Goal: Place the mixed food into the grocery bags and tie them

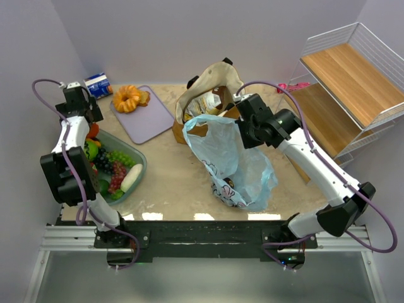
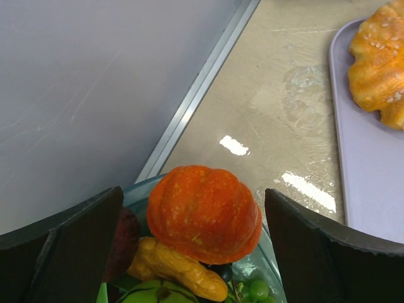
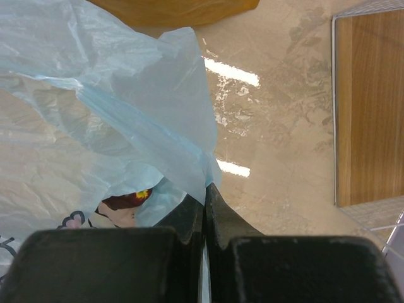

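- Pinching the rim of the light-blue plastic bag (image 1: 235, 165), the right gripper (image 3: 204, 192) has its fingers fully closed on the thin film, seemingly to lift the mouth open for food.
- The left gripper (image 2: 196, 237) is spread wide and holds nothing. It hangs over the orange pumpkin-shaped food (image 2: 203, 214) in the teal tub (image 1: 141, 165), probably to pick it.
- The tan tote (image 1: 218, 82) stands at the back of the table, not tied yet.

The blue plastic bag (image 1: 230, 161) hides most of its contents.
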